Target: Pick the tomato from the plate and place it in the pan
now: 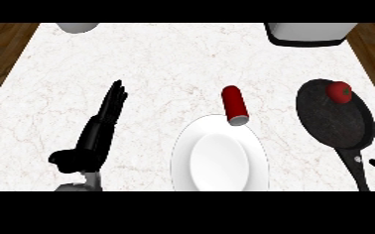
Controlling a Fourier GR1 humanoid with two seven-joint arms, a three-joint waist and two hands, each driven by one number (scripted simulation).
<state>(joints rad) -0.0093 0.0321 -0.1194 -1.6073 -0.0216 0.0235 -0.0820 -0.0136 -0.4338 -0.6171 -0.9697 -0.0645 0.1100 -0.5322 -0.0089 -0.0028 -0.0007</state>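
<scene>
The red tomato point(338, 91) with a green stem lies inside the black pan point(330, 121), near its far rim at the right of the counter. The pan's handle runs toward the lower right edge. A white plate point(219, 156) sits at the lower middle with nothing on it. My left hand point(99, 124) shows at the lower left, fingers straight and pointing away, holding nothing. At the right edge, beside the pan handle, only a small dark bit shows; my right hand cannot be made out.
A dark red cylinder point(234, 104) lies on its side just beyond the plate's far rim. A grey round object point(78, 27) sits at the back left edge and a grey box-shaped appliance point(307, 33) at the back right. The counter is white marble.
</scene>
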